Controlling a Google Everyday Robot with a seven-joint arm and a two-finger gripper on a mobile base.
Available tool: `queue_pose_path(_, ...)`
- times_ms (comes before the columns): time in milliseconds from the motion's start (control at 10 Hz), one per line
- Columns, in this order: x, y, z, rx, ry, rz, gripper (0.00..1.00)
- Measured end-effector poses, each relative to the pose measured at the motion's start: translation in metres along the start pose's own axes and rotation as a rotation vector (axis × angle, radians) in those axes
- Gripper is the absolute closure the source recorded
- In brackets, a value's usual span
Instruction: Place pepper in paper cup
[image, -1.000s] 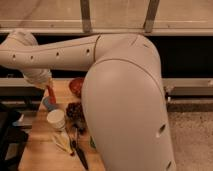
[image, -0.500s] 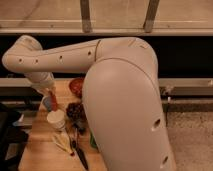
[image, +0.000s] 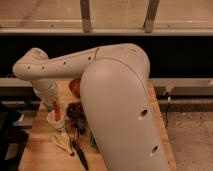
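The tool (image: 56, 107) hangs at the left, holding the pepper (image: 57, 113) above the paper cup (image: 54, 120); release remains.

You are looking at an indoor test or lab-type workspace, not a home kitchen. Note the light wooden table (image: 35, 150) carrying a small set of objects, the speckled grey floor (image: 192, 135) to its right, the grey rail (image: 180, 82) running behind it, and the wide glazed wall with metal posts (image: 86, 15) above a dark band. The gripper (image: 56, 111) hangs over the table's left side, at the paper cup (image: 51, 120).
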Motion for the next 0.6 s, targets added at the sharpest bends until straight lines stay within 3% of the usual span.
queue_pose_path(300,0.0044,0.0058,0.0095,-0.013,0.041,-0.013,0.57)
queue_pose_path(600,0.0047,0.0082,0.0029,-0.038,0.029,-0.031,0.27)
